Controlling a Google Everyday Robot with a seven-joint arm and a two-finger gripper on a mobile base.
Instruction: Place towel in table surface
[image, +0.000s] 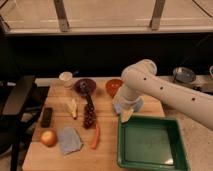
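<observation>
The towel (69, 139), a limp grey-blue cloth, lies flat on the light wood table surface (107, 156) at the front left, next to an apple (48, 137). My gripper (126, 114) hangs at the end of the white arm (150, 85), over the table's right-middle, just above the back-left corner of the green tray (150, 145). It is well to the right of the towel and does not touch it. It appears to hold nothing.
A carrot (95, 137), grapes (89, 116), a banana (73, 107), a black block (46, 116), a white cup (66, 78), a purple bowl (85, 86), an orange bowl (113, 86) and a light-blue block (118, 107) crowd the table. A black chair (17, 95) stands at the left.
</observation>
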